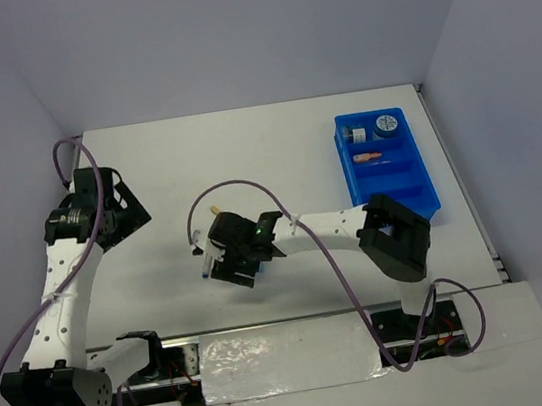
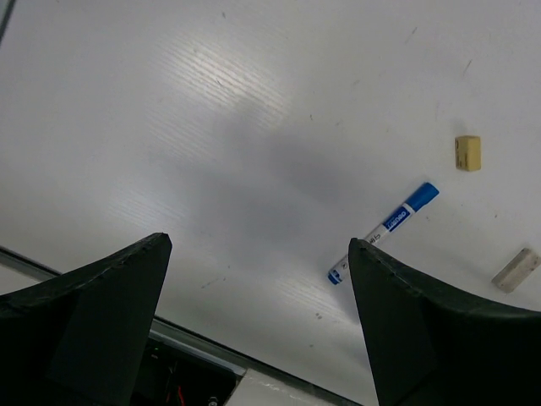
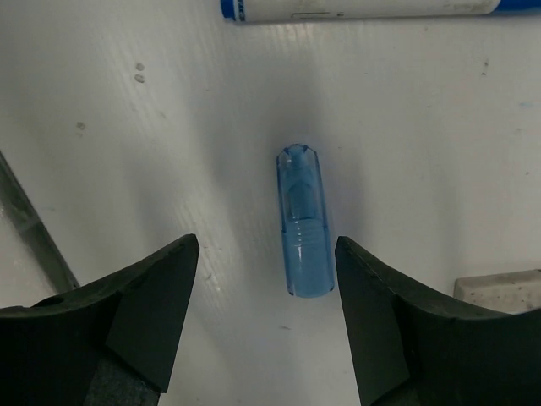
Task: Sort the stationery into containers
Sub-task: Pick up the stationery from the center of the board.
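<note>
Directly below, the right gripper stands open, its jaws straddling the blue capsule, which lies flat on the table, closer to one finger than the other. Just beyond lies the white pen. Farther off sits the blue tray. The left gripper gapes wide above the table.

We seem to be in a robotics lab cell: a bare white counter boxed in by plain pale walls, a left arm and right arm bolted to a metal plate, and purple cables looping loose.
</note>
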Action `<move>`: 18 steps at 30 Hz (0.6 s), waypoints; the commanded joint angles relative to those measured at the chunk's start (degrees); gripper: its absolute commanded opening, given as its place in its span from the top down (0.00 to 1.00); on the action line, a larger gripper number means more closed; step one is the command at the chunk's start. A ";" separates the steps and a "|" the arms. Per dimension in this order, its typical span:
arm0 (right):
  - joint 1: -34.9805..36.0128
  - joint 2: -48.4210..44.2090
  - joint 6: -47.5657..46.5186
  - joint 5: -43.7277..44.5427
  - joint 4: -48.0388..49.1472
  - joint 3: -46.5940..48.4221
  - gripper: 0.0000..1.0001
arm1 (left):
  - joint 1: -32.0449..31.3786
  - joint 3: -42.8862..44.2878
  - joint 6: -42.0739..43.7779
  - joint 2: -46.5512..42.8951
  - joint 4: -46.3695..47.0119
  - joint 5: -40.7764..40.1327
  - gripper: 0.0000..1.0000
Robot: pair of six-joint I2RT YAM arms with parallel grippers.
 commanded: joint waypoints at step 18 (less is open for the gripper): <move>-3.30 4.13 4.33 -3.53 3.42 -3.50 0.91 | 0.38 -2.09 3.88 -1.67 3.80 7.28 0.01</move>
